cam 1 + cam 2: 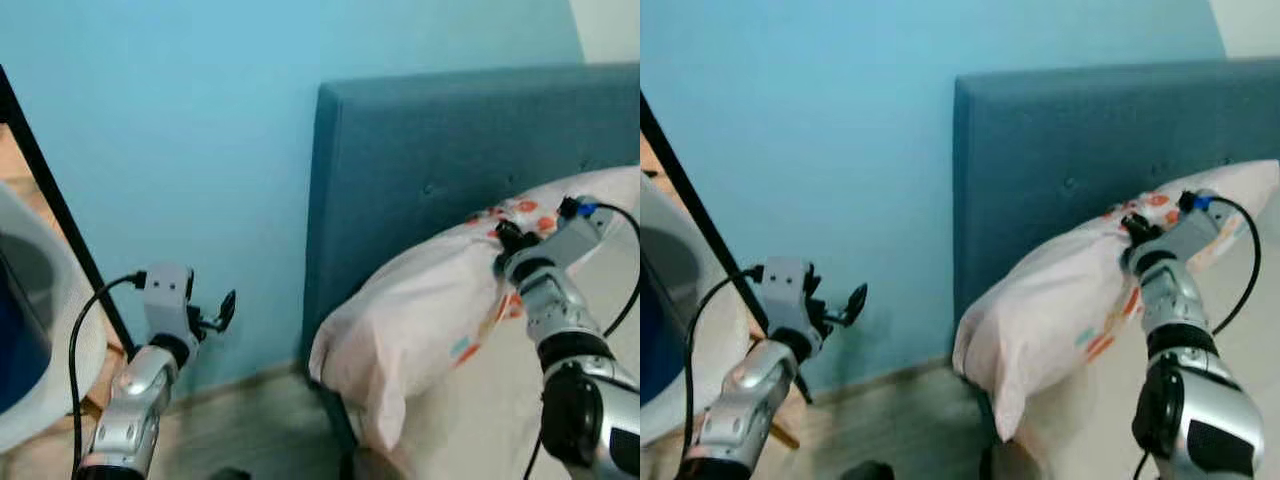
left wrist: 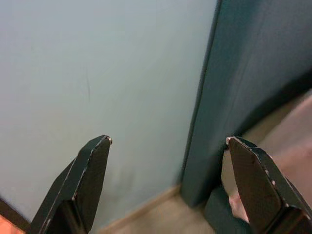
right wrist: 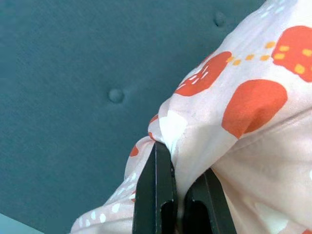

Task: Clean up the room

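Right wrist view: pillow (image 3: 243,126) fold between fingers (image 3: 157,195)

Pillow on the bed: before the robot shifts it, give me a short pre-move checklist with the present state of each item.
1. Right gripper shut on the pillow: ok, a fold of the patterned fabric is pinched between its fingers.
2. Grip deep enough to hold: cannot tell, the pinch takes cloth at the top edge.
3. Pillow backed by the headboard: ok, it leans against the blue padding.
4. Pillow fully on the bed: not ok, its near corner hangs over the bed's edge.
5. Left gripper free: ok, open and empty, held before the wall.
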`<state>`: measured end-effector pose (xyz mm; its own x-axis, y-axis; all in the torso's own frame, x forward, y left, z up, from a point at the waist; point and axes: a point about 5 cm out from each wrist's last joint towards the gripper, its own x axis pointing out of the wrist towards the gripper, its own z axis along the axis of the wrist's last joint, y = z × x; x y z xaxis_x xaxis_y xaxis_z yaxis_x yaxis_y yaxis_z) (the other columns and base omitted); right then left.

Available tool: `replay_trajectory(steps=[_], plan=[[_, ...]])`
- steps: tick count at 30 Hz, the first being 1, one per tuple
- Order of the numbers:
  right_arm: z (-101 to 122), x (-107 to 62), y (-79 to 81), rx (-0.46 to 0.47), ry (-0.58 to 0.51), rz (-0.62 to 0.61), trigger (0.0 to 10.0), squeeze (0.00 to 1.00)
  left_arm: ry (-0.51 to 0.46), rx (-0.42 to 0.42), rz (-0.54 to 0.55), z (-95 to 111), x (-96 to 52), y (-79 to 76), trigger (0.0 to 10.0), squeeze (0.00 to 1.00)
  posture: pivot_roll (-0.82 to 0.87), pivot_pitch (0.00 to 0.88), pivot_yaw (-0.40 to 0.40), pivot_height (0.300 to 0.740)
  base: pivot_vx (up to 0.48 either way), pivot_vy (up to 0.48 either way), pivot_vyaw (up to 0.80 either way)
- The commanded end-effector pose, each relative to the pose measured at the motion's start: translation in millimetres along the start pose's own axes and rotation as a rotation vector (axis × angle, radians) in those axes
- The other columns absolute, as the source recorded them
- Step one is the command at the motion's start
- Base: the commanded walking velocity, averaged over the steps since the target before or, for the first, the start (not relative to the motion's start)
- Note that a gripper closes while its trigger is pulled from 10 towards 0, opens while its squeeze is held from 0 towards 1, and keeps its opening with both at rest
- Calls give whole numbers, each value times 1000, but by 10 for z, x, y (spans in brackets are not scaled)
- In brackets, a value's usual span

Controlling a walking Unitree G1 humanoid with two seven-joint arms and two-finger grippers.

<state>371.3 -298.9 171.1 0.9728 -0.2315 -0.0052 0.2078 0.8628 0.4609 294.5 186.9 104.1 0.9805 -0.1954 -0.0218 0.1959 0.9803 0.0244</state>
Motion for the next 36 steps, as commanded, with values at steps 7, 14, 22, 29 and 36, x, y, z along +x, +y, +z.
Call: replay_trajectory(steps=[7,14,22,29,36], plan=[[33,-42,-197,58,-27,-151,10000,0,15,-8,0,-35,-43,-55,10000,0,-9,60,-51,571,0,0,0],[-117,-147,-417,13,45,-259,10000,0,31,-6,-6,-57,-143,-60,10000,0,-11,104,-40,567,0,0,0],[-308,-286,-643,-2,157,-381,10000,0,54,-12,-10,-88,-249,-83,10000,0,-13,167,-33,567,0,0,0],[-501,-269,-501,25,269,-338,10000,0,66,-21,-19,-63,-378,-132,10000,0,4,242,-50,567,0,0,0],[-24,126,281,124,119,-69,10000,0,44,-6,-24,93,-418,-131,10000,0,42,275,-67,567,0,0,0]])
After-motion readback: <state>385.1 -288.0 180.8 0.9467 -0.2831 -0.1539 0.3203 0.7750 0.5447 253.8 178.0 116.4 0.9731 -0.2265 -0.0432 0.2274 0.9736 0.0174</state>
